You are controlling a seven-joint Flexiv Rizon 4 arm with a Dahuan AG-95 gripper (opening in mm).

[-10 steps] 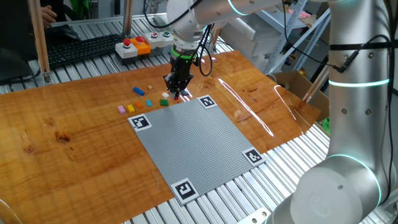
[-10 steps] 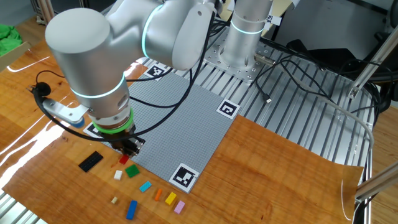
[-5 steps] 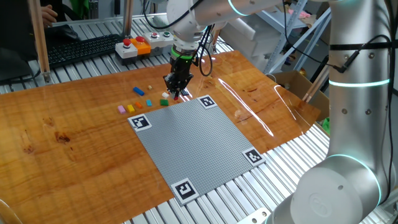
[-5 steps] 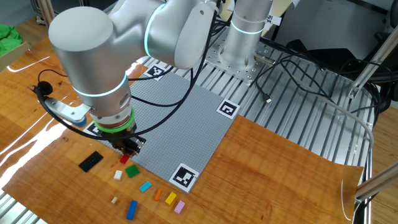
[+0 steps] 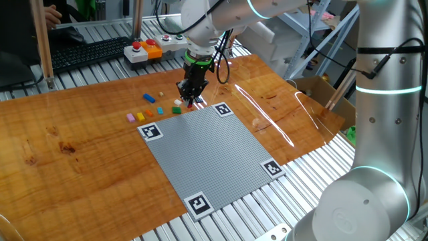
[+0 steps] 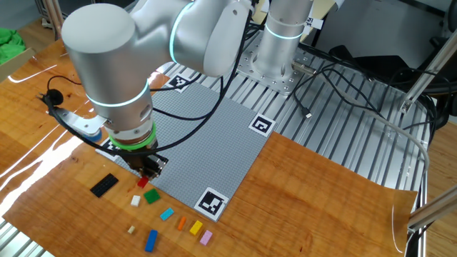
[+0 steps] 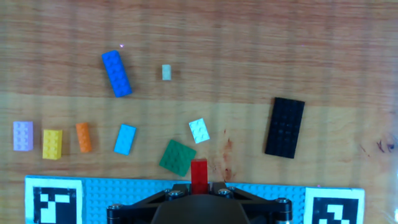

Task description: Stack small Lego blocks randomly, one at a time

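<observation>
My gripper [image 7: 199, 184] is shut on a small red block [image 7: 199, 172] and holds it just above the table by the far edge of the grey baseplate [image 5: 207, 154]. It shows in the fixed views too [image 5: 190, 99] [image 6: 148, 173]. Loose blocks lie on the wood beyond it: a green square [image 7: 177, 157], a white one [image 7: 199, 130], light blue [image 7: 125, 139], orange [image 7: 83, 137], yellow [image 7: 52, 144], pink [image 7: 23, 135], a long blue one [image 7: 116, 73] and a tiny tan one [image 7: 166, 72].
A black plate [image 7: 285, 127] lies on the wood to the right of the blocks. Black-and-white markers [image 7: 55, 200] sit at the baseplate's corners. Button boxes [image 5: 144, 50] stand at the table's far edge. Metal rails lie beyond the wooden board.
The arm has shifted slightly; the gripper stays shut on the red block at nearly the same spot. The loose blocks have not moved.
</observation>
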